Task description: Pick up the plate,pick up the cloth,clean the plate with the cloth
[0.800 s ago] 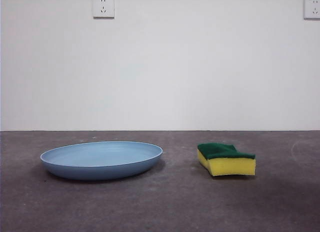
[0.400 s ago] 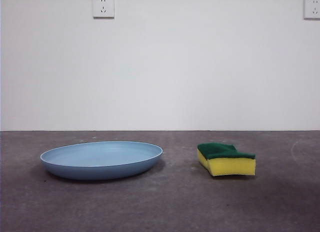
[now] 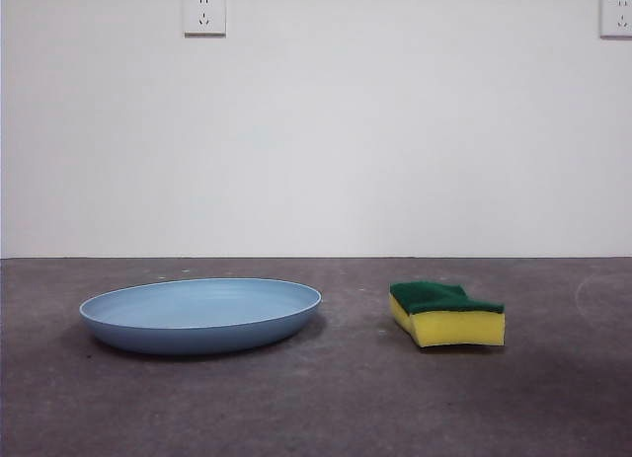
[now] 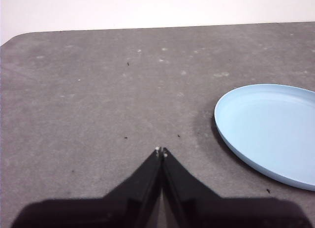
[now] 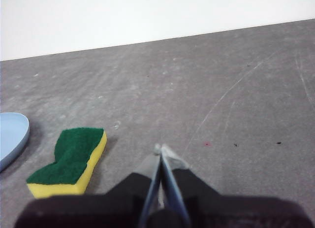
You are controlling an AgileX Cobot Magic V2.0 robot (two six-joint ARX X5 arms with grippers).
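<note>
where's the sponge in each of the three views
Front view: the sponge lies on the table right of centre, apart from the plate.
Left wrist view: not in it; only the plate shows.
Right wrist view: sponge at lower left.
Shared landmark: the plate, beside the sponge.

Wide, shallow, round light-blue plate (image 3: 200,315), matte and bare inside, lying flat and right way up on grey table (image 3: 326,408). Small sponge serving as cloth (image 3: 446,314), yellow foam under dark green scouring top, wavy-sided, lying flat beside plate, apart from it, green face up.
</note>
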